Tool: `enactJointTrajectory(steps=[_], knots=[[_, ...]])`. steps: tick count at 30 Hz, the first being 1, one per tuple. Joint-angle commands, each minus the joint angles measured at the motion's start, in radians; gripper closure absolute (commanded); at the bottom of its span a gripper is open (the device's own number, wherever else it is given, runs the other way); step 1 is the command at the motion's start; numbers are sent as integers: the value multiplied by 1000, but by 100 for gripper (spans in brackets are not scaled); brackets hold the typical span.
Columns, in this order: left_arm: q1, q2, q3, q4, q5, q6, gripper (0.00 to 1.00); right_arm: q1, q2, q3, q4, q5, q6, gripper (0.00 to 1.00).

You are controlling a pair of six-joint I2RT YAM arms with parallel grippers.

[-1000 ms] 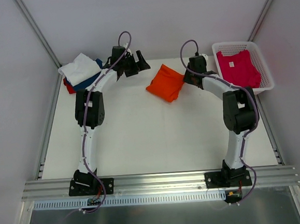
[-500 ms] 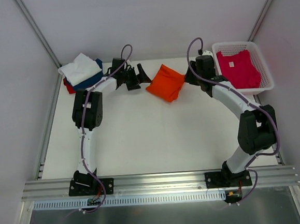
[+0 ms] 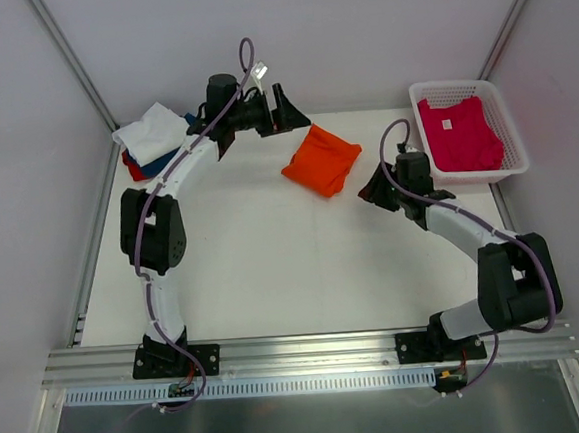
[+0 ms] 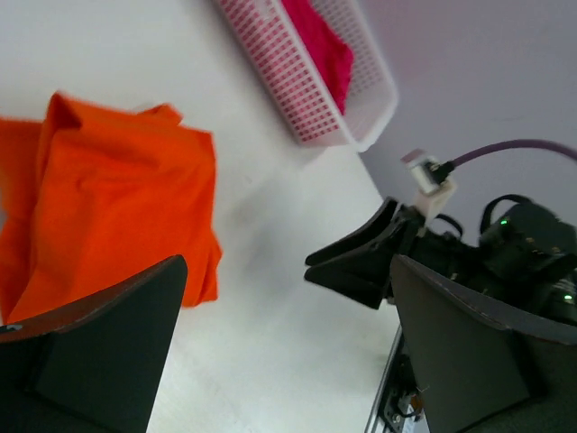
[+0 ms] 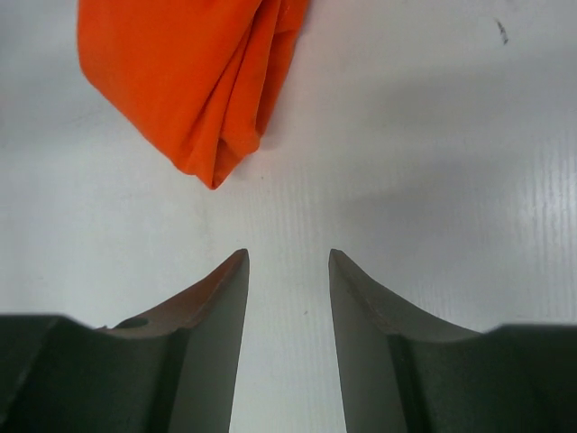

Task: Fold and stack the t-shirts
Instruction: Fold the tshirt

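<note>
White plastic mesh basket [image 3: 450,85] sits upper right in the overhead shot, right on the edge of the plain white table [image 3: 274,268]. Ribbed aluminium rail [image 3: 310,350] runs across the bottom, and a metal strut [image 3: 71,58] slants through the upper left.

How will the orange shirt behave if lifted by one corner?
Probably floppy: the orange t-shirt lies in loose folds, so it would likely drape and unfold. Thin cloth, likely light. A push on the smooth table may bunch it rather than slide.
</note>
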Motion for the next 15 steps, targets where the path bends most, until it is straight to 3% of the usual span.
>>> enactJointTrajectory(steps=[1,5,15], knots=[[-13,76,96,109,142,-85,3,-28,-97,-70,142,-133,99,55],[-14,219,162,366,254,-296,4,-38,-216,-139,169,-167,124,56],[-37,529,449,594,294,-578,4,-84,-414,-141,71,-166,98,52]])
